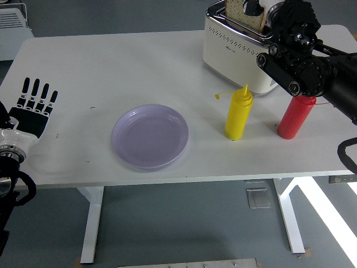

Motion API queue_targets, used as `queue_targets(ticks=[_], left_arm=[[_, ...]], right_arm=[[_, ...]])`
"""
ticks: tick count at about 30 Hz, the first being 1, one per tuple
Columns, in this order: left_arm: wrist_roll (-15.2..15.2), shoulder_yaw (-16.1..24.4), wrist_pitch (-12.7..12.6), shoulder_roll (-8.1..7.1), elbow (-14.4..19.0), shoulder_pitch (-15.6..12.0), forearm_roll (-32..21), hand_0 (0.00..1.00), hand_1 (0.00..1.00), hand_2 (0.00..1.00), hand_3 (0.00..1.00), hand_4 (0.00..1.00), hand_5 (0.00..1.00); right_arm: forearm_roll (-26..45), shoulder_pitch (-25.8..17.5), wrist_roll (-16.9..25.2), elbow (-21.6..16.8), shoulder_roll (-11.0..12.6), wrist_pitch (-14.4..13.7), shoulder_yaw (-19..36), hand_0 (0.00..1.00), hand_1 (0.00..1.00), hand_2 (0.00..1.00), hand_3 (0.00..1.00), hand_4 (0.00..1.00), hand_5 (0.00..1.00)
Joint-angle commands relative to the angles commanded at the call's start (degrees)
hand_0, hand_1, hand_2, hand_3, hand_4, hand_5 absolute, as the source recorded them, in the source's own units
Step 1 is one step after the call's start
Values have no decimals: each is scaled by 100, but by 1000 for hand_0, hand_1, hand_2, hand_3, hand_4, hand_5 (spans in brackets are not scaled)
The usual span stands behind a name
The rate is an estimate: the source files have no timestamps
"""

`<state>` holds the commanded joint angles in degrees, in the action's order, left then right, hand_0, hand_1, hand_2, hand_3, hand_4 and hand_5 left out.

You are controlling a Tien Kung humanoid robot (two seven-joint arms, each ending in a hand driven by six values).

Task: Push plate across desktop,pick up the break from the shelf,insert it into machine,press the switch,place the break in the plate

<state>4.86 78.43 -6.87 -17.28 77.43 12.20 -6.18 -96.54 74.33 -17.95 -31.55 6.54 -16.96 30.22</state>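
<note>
One bread slice point(244, 14), tan, upright in toaster point(234, 53)

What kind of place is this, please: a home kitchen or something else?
Probably a robot test lab staged as a breakfast setup, not a kitchen: a bare white height-adjustable table on grey floor, a cream toaster holding a bread slice, and an empty lilac plate.

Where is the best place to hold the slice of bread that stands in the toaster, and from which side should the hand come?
Probably the top edge of the bread slice, pinched across its two flat faces from straight above. It stands upright in the toaster slot, so only its upper part shows; the toaster walls block the sides. The right hand is already beside it.
</note>
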Motion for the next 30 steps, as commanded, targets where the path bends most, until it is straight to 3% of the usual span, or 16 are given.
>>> queue_targets(ticks=[9,16,23,30], left_arm=[[-11,30,8,14,9,-18,-4,823,745,710,755,779,965],[-24,67,18,27,18,-42,-24,822,744,710,756,780,966],[-30,91,22,42,26,-63,-34,822,744,709,755,783,968],[-36,145,26,55,17,-85,-39,822,744,709,755,785,969]], right_arm=[[-343,-149,-190,-888,363,35,842,493,500,413,436,202,2],[-610,-360,-330,-1779,634,318,1366,500,500,417,432,208,2],[-475,-565,-429,-2695,901,374,1522,492,498,417,431,206,2],[128,-789,-765,-3818,1249,623,1433,486,495,417,429,206,2]])
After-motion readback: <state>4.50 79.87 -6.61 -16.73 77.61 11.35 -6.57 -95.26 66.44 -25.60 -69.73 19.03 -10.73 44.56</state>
